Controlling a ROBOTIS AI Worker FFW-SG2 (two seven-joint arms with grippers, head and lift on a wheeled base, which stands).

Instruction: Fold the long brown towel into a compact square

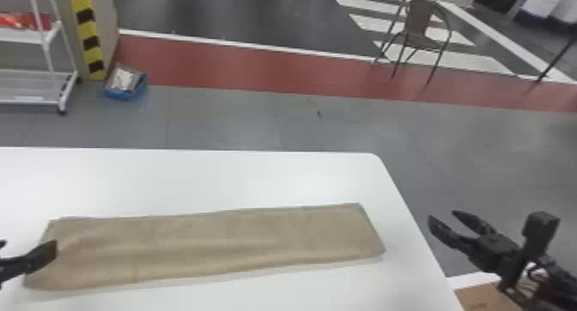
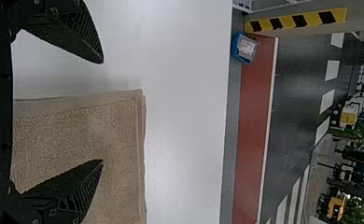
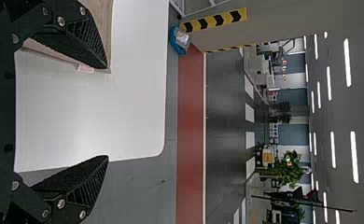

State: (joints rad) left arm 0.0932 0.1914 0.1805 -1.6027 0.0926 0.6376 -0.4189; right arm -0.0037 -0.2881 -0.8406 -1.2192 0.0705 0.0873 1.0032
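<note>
Left gripper (image 2: 101,112): fingers spread wide, holding nothing; one lies over bare table (image 1: 257,179), the other over the left end of the towel (image 1: 206,245). Towel: a long, narrow strip laid flat across the table, slightly slanted; looped, nubby pile, a smoother stitched hem (image 2: 77,108) at the left end, layered edges, shallow ripples along the middle; judged light, soft and limp, not fragile, with enough nap to resist slipping; likely to sag between holds. Best grip: an end, near its corners, all layers pinched together. Right end: squared, a small pale tag (image 3: 85,68) by its edge; table surface smooth, white, round-cornered. Right gripper (image 1: 442,214): beyond the table's right edge, fingers well parted, nothing between them.
</note>
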